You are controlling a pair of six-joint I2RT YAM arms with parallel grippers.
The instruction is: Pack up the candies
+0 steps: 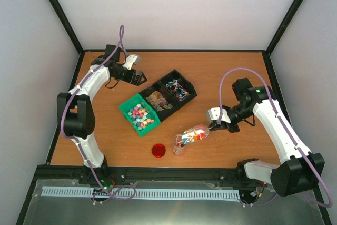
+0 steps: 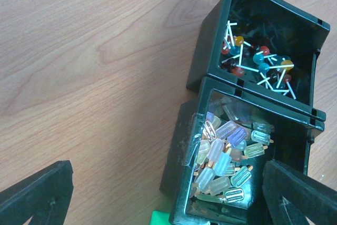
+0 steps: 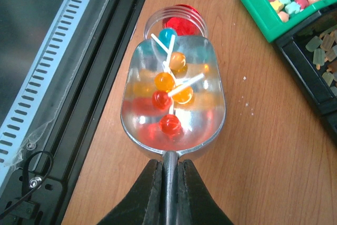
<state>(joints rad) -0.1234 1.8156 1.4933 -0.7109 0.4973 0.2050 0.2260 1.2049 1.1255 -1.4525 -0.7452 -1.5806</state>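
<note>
Top external: we see the right pincer point(image 1: 215, 125) clamped on the handle of a clear scoop point(image 1: 196, 133), its lip at a small jar point(image 1: 179, 145). A red lid point(image 1: 158, 150) lies beside the jar on the worktop point(image 1: 105, 135).
Left pincer point(image 1: 138, 77): jaws wide, empty, hovering by the black bins point(image 1: 186, 84).
Candies: lollipops point(image 3: 164, 81) lie in the scoop; pastel candies point(image 1: 139, 115) sit in the green bin point(image 1: 126, 105).
Progress: we judge packing partway, with this scoopful not yet poured and the lid off.
Right wrist only: about six lollipops, sticks crossed; the jar's contents are unclear.
Left wrist only: ice-lolly sweets point(image 2: 224, 156) fill the nearer black bin, more lollipops the farther.
</note>
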